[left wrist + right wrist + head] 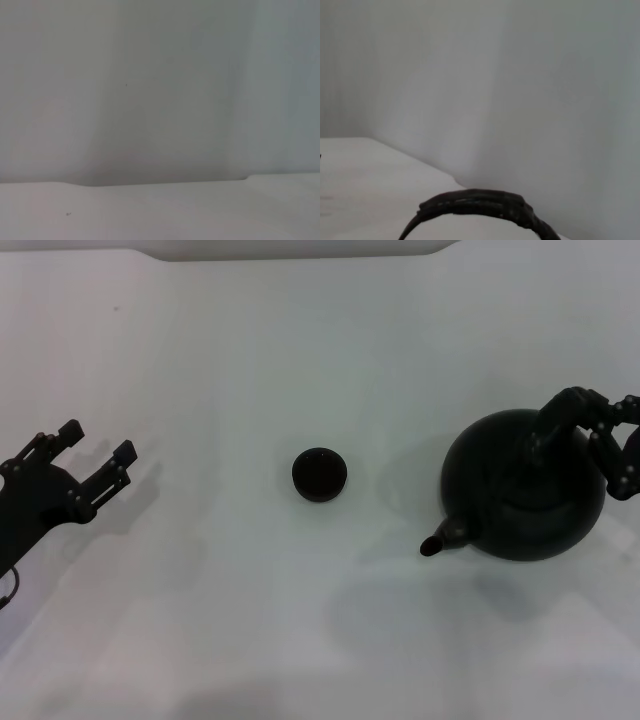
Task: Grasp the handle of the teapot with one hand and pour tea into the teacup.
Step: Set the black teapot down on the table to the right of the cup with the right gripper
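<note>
Showing only handle (480, 202), right wrist view.

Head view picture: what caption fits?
Right tool at big round black teapot's handle; small dark teacup waits.

White table (200, 390) carrying two items: teacup (320, 474) sitting near centre, teapot (525, 490) sitting well apart toward robot's right, spout (445, 536) pointing toward cup side and slightly nearer robot.
</note>
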